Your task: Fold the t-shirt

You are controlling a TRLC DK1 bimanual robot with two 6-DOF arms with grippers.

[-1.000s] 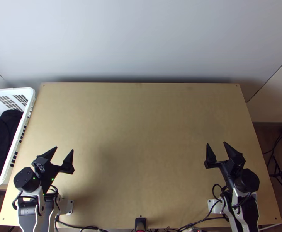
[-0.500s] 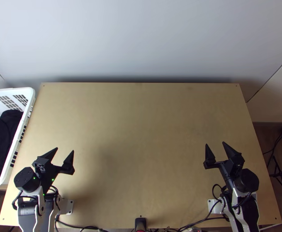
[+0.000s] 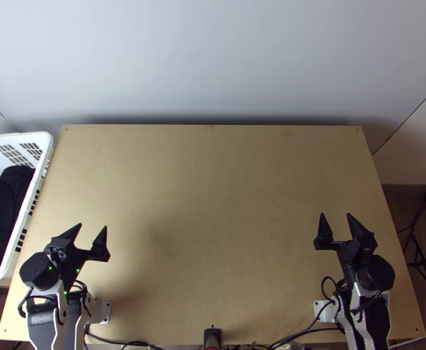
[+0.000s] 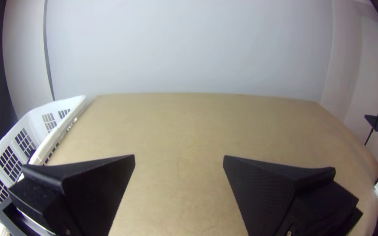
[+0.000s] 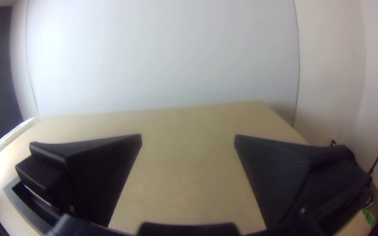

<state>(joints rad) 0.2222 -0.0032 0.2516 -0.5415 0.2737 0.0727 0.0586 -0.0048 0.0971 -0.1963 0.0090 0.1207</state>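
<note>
Hovering over table (image 3: 213, 192) w/ L gripper (image 3: 93, 226) & R gripper (image 3: 335, 214), both spread wide, well apart. See dark cloth (image 3: 6, 207) in white basket (image 3: 45, 143), nr L edge.

We have cloth (image 3: 6, 210) in the basket (image 3: 14, 137) left of the table (image 3: 213, 204), a wall (image 3: 213, 58) behind. Our left gripper (image 3: 92, 226) is near left, our right gripper (image 3: 335, 214) near right.
</note>
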